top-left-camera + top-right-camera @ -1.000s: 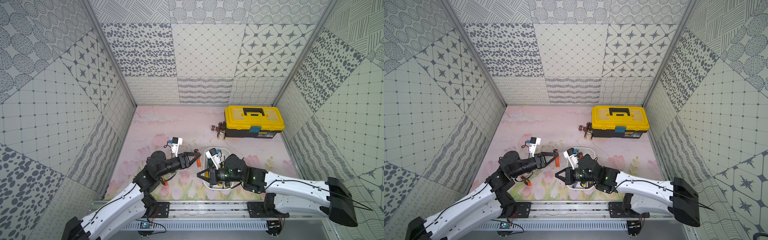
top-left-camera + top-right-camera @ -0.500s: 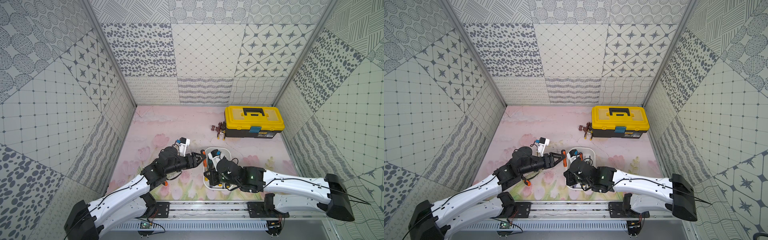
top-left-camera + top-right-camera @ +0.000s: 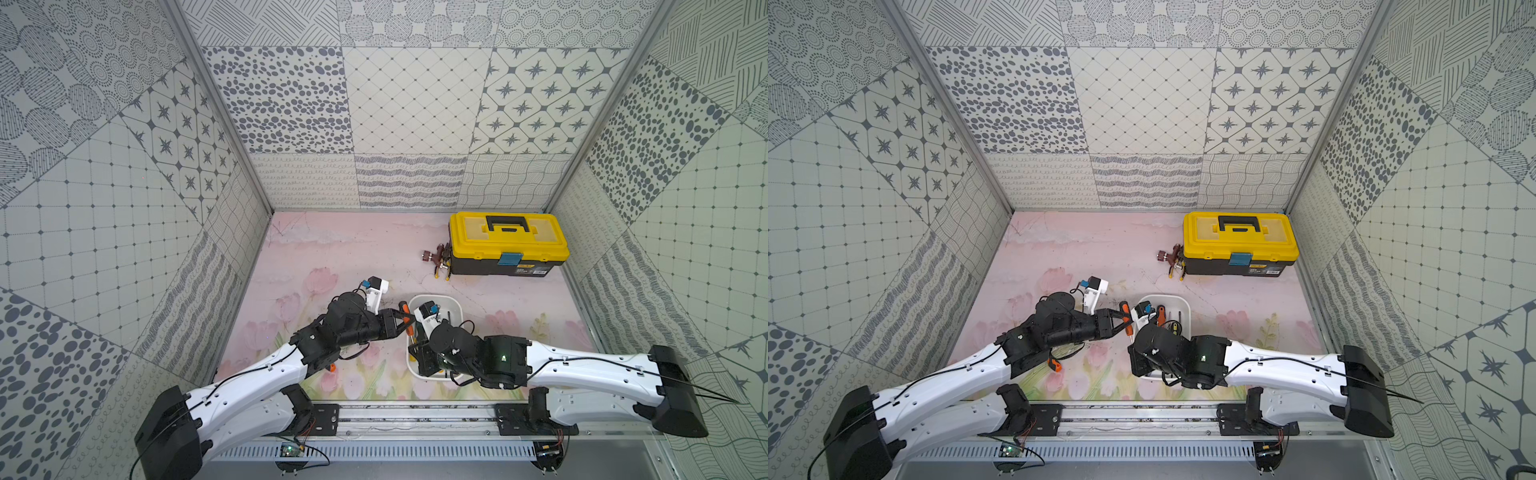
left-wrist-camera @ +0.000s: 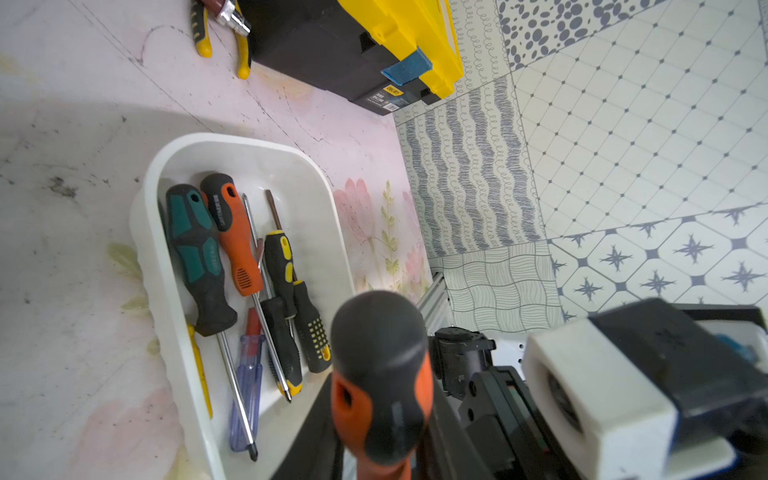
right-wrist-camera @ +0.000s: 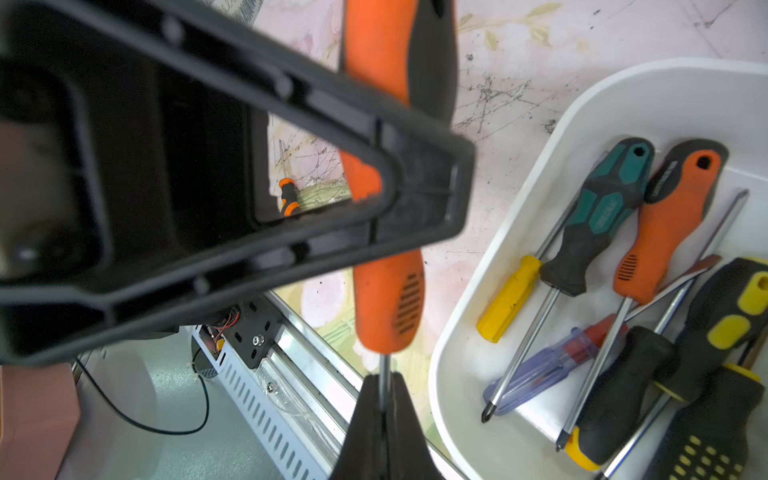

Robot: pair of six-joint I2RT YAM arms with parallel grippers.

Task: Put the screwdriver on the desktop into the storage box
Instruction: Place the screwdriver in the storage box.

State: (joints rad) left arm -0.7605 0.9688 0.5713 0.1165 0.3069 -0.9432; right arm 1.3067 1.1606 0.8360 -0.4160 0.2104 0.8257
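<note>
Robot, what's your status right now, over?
Left claw clamped on handle of orange-and-black screwdriver. Right claw pinching its shaft. Held beside white plastic storage box, not yet inside. Box crowded with other screwdrivers.

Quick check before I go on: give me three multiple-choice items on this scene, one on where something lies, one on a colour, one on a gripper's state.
1. Where do the pliers lie?
A. On the toolbox lid
B. On the desktop, beside the toolbox
C. Under the right arm

2. What colours is the handle of the held screwdriver?
A. Blue and white
B. All yellow
C. Orange and black

3. What state is the right gripper in?
A. Shut on the held screwdriver's metal shaft
B. Wide open
C. Shut on nothing

Answers:
1 B: the left wrist view shows their yellow handles on the pink surface next to the black case.
2 C: both wrist views show orange with black.
3 A: the right wrist view shows the shaft pinched between the jaws.
</note>
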